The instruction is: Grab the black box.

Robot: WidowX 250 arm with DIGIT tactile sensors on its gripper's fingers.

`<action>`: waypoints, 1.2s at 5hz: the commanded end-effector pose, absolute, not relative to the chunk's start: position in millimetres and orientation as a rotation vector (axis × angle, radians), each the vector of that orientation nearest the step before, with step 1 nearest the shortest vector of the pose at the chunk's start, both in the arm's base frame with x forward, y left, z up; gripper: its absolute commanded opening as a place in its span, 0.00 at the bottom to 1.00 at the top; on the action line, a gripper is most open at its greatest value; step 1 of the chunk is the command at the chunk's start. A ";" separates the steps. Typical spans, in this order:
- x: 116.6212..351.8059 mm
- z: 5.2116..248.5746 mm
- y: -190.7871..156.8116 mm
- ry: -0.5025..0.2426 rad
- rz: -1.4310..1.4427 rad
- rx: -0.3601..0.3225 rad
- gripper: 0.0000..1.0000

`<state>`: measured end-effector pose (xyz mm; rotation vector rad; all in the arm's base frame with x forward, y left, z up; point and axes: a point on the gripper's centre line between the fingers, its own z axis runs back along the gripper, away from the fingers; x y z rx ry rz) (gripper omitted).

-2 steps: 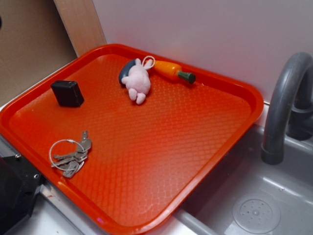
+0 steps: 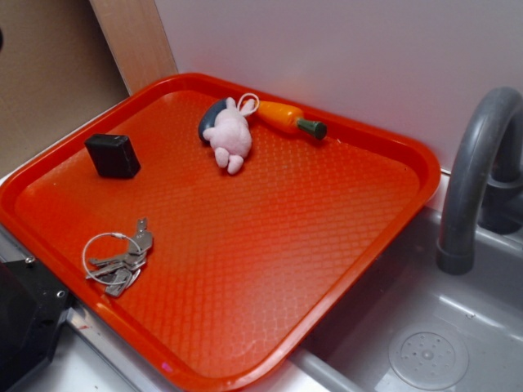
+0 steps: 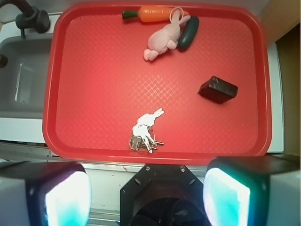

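While the gripper hangs high over the near edge of the red tray, its two fingers stand wide apart at the bottom corners of the wrist view, holding nothing. In that view the black box lies on the tray's right side, a little above mid-height, well apart from the gripper and touching nothing else. In the exterior view the same black box sits at the tray's upper left, close to the rim.

A ring of silver keys lies near the tray's lower edge in the wrist view, just above the gripper mount. Along the top edge, a pink plush bunny rests against a dark grey-blue oval thing, with a toy carrot just beside them. A grey sink with a curved faucet fills the lower right of the exterior view.
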<state>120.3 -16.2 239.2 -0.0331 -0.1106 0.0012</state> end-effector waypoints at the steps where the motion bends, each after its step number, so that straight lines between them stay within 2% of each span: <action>1: 193.8 191.2 41.6 -0.183 -0.469 -0.069 1.00; 2: 217.5 165.3 63.5 -0.128 -0.625 -0.035 1.00; 3: 219.7 132.7 72.9 -0.013 -0.783 -0.009 1.00; 4: 202.2 99.7 96.1 0.126 -0.858 0.105 1.00; 5: 214.4 83.5 99.8 0.131 -0.920 0.179 1.00; 6: 228.5 57.8 92.9 0.207 -1.050 0.316 1.00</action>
